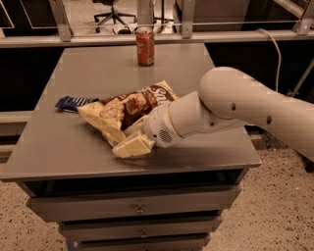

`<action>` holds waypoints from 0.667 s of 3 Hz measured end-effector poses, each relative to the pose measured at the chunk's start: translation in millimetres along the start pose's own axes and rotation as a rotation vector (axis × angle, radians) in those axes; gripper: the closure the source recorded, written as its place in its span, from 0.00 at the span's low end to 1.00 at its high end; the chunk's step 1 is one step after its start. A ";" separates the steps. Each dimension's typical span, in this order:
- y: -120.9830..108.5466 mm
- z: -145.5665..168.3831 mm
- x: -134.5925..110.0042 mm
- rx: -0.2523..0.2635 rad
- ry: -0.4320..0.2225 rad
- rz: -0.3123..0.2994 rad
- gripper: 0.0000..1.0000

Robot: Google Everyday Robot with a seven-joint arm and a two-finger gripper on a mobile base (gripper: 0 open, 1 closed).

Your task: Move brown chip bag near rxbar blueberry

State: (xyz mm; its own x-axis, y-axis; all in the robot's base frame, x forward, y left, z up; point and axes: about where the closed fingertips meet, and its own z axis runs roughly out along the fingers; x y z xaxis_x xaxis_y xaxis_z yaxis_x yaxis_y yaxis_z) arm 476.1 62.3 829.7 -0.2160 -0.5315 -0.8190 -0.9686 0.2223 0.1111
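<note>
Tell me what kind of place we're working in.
Likely an office: a rolling chair behind the railing, a grey drawer cabinet. The gripper sits at the brown chip bag.

The gripper (143, 137), in smooth matt off-white plastic like the arm (235, 103), sits at the near end of the chip bag (122, 110), a crinkled, glossy film. Left of the gripper, the blue bar (73, 102) has a slick wrapper. Beyond the gripper, the can (145, 46) is shiny metal. The table (64, 147) is smooth matt grey.
</note>
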 end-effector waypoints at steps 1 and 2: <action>-9.5 -11.3 17.5 0.050 0.050 0.018 0.00; -15.3 -18.2 21.0 0.079 0.056 0.027 0.00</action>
State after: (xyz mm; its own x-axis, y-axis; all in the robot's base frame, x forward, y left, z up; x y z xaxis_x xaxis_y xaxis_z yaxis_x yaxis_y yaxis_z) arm 484.1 32.9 821.1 -0.2508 -0.5689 -0.7832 -0.9500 0.3000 0.0863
